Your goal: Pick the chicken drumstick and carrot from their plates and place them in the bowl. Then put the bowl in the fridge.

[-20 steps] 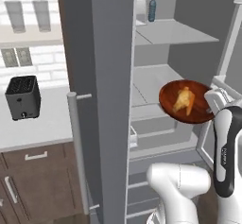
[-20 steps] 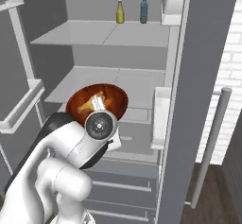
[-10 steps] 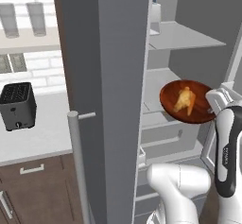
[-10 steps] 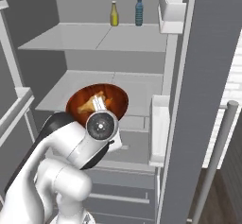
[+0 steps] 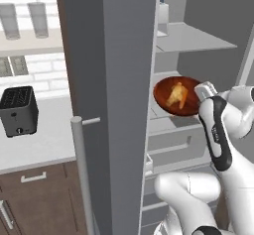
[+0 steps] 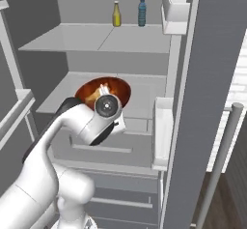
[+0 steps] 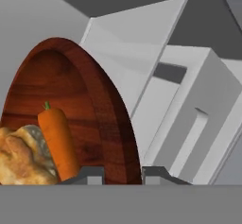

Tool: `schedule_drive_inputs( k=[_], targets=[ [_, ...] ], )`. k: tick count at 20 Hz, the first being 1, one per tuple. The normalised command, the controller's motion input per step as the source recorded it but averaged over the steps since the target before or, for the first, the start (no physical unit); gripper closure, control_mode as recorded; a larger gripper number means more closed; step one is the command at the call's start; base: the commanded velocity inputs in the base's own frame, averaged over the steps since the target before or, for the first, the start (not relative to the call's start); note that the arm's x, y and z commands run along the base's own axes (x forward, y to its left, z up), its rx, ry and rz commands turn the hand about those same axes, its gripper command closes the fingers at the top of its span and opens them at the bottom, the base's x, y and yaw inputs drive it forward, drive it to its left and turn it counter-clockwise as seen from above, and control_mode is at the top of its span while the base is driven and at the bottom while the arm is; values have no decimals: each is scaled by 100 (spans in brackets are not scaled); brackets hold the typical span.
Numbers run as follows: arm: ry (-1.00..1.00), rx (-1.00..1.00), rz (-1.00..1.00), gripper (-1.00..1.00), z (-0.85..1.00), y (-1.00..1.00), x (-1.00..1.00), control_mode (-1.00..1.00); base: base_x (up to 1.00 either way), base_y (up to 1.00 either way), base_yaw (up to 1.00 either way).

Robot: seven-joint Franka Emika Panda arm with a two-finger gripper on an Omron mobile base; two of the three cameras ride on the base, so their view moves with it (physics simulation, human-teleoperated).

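Gripper: the gripper (image 7: 123,173) was clamped on the rim of the bowl (image 7: 101,109); one finger tip stood inside the wall and one outside it, so the jaws were together on the wood and not free.

Bowl: it was held in the air in front of the middle shelf (image 6: 144,95) of the open fridge (image 5: 119,80), near the shelf's front edge. It looked close to level in both base views, probably so that the food would not slide out. Whether its bottom already touched the shelf, I cannot tell.

Carrot: the carrot (image 7: 59,140) lay inside the bowl, leaning on the inner wall with its green end pointing up in the hand view.

Drumstick: the chicken drumstick (image 7: 21,159) lay in the bowl too, touching the carrot on its left in the hand view. In the left base view both showed as one yellow-orange heap (image 5: 177,95).

Task stage: I judged the loading of the bowl as done; only setting the bowl down on the shelf remained.

Why this shelf: it had bare room, while the upper shelf at the far side carried two bottles (image 6: 129,13).

Door: the fridge door (image 5: 99,105) stood wide open on the left and its bar handle (image 5: 84,174) was near the camera, which left the arm a free way in.

Risk: a rim grip on one side may let the bowl tip when it is released.
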Motion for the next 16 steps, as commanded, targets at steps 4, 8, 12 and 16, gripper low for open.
schedule_drive_inputs(
  k=[4, 8, 12, 16],
  targets=[
    [5, 0, 0, 100, 0, 20, 99, -100, 0, 0, 0],
    [9, 0, 0, 100, -15, 5, 90, -100, 0, 0, 0],
    [3, 0, 0, 100, -48, 0, 75, -100, 0, 0, 0],
    [7, 0, 0, 100, -35, 0, 59, -100, 0, 0, 0]
  ],
)
